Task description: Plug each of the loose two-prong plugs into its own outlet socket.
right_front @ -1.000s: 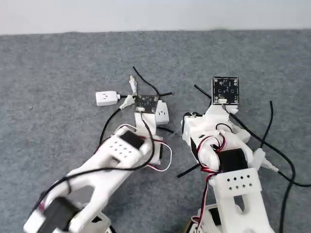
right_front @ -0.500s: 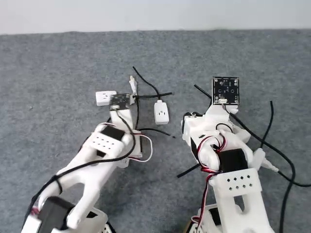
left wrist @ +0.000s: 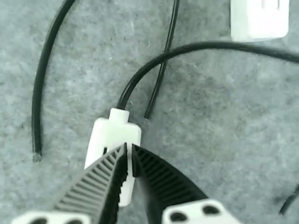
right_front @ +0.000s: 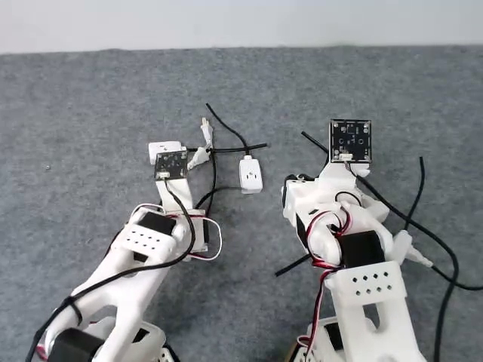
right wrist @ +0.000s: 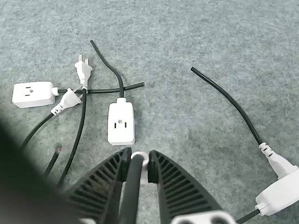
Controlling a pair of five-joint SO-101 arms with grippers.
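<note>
A grey carpet [right_front: 90, 98] is spread over the table, bounded at twelve o'clock by a pale wall [right_front: 241, 23]. The left gripper [left wrist: 129, 149], jaws pressed together, is held over the left socket [left wrist: 110, 133]. A black cord [right wrist: 131, 182] is clamped in the right gripper [right wrist: 138, 158]. A loose plug [right_front: 198, 156] and a second plug [right_front: 204, 130] lie at ten o'clock of the centre socket [right_front: 250, 174].

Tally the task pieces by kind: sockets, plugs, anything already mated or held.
Free outlet sockets: 3
Loose two-prong plugs: 2
Mated-looking plug-and-socket pairs: 2
Gripped black cable with a white tip, between the jaws of the right gripper: 1
Total: 8
</note>
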